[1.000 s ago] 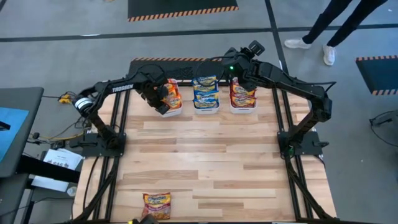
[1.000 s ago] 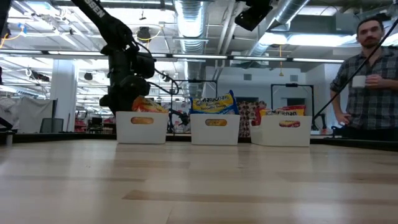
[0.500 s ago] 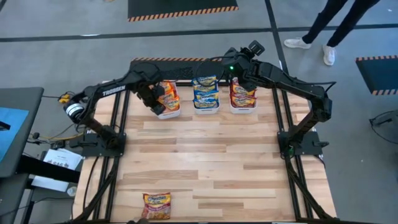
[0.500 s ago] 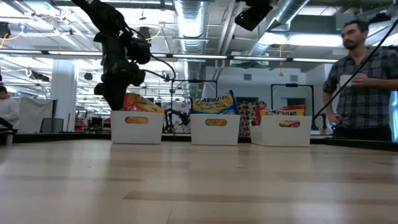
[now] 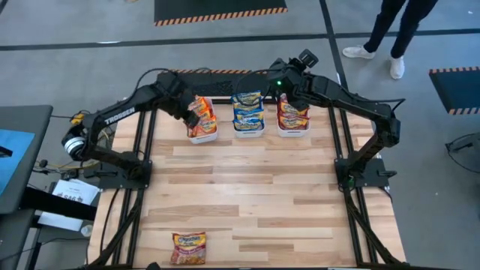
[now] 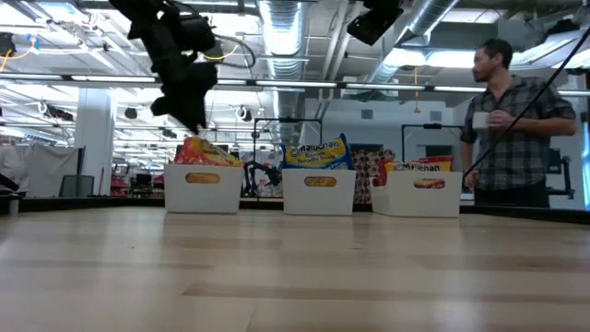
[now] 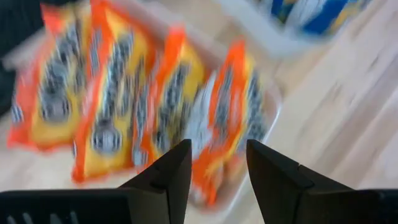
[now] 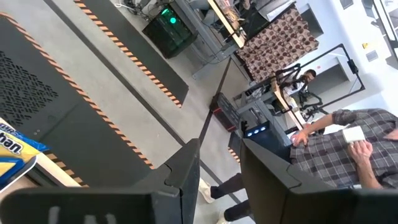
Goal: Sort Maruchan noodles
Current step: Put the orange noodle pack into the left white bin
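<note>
The left gripper (image 5: pixel 187 112) is held above the white plastic bin (image 5: pixel 203 137) of glossy orange noodle packets (image 7: pixel 130 112), fingers spread and nothing pinched, presumably clear of a drop. The right gripper (image 8: pixel 217 162) is parked high over the far edge, parted and empty. Blue-and-yellow packets (image 5: pixel 248 111) and dark red packets (image 5: pixel 292 114) are grouped by colour; one dark red packet (image 5: pixel 189 247) is left unsorted at the near table edge
</note>
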`<action>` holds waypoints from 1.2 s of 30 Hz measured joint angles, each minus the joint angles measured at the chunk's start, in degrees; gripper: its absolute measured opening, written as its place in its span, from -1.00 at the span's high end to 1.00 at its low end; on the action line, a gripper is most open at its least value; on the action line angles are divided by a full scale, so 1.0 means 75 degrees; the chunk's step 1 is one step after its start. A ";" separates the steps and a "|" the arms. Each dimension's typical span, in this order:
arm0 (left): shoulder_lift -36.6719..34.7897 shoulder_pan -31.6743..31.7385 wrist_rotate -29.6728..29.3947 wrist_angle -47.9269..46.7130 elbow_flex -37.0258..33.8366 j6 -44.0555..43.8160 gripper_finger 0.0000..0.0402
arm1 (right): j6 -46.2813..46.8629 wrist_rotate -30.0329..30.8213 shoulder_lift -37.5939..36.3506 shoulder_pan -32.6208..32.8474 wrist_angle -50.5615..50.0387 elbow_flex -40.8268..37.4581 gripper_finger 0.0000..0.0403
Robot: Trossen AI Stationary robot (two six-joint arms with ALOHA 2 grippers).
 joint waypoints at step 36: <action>0.1078 -0.0213 -0.0289 -0.0764 0.0006 0.0117 0.31 | -0.0005 -0.0194 0.0000 0.0014 -0.0003 0.0000 0.31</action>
